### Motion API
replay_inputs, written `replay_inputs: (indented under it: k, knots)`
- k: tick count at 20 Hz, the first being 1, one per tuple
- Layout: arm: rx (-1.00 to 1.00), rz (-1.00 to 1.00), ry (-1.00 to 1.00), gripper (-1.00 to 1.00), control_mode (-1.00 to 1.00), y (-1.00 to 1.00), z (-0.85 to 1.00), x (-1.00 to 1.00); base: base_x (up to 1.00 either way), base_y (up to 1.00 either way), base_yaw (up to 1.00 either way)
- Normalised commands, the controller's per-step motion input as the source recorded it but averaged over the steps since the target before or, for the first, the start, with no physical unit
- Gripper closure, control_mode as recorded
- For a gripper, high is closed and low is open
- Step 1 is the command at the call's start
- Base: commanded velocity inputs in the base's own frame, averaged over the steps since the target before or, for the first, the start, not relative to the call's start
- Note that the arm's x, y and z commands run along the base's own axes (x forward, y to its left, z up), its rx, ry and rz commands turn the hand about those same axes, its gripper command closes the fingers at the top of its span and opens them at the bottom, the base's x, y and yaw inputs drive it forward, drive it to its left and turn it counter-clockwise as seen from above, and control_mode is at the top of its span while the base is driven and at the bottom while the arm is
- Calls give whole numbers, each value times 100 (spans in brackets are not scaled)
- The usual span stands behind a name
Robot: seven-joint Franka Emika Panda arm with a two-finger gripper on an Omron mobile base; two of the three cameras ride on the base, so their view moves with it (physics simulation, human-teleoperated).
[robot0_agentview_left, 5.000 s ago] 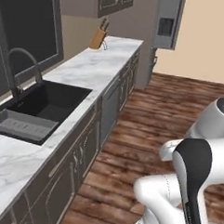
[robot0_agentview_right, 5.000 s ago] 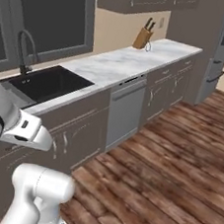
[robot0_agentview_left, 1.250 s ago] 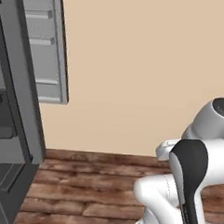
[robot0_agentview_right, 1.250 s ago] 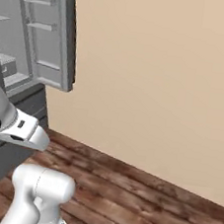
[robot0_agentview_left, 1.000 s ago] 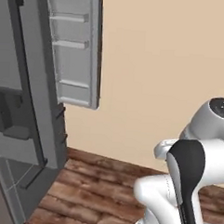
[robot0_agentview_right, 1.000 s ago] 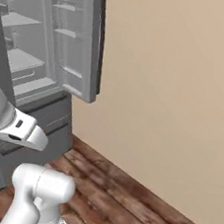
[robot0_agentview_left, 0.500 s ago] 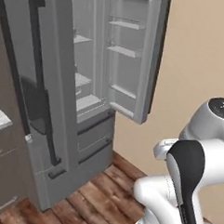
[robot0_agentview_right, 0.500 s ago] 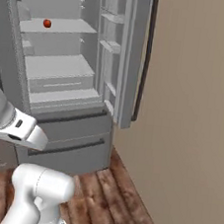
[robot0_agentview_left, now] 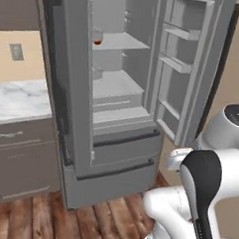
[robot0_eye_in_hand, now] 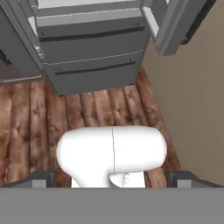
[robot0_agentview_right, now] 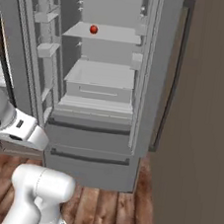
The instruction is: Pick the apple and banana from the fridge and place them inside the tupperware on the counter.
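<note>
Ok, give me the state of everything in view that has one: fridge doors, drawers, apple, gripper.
fridge: both upper doors swung open, inner shelves showing.
lower fridge drawers: shut.
apple: resting on an upper shelf, untouched.
counter: left of the fridge, cabinet drawer below it shut.
gripper: open, holding nothing, pointed at the floor.

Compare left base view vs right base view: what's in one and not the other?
Left base view alone: the counter with brown cabinets under it and a wall outlet left of the fridge.
Right base view alone: the whole apple in plain sight on an upper shelf; from the left it is a red sliver behind the door edge.
Both: the open fridge with its shelves, door bins and lower drawers, plus the wood floor.
</note>
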Motion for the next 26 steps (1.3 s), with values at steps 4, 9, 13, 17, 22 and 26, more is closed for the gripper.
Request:
replay_inputs:
  k: [4,9,13,17,22,26]
  knots:
    - [0,0,0,-100,100,0,0,0,66,-47,48]
    - [0,0,0,-100,100,0,0,0,66,-45,33]
    - [0,0,0,-100,100,0,0,0,66,-41,18]
    - [0,0,0,-100,100,0,0,0,72,-29,4]
    - [0,0,0,-100,100,0,0,0,70,-3,0]
    - [0,0,0,-100,100,0,0,0,71,0,-7]
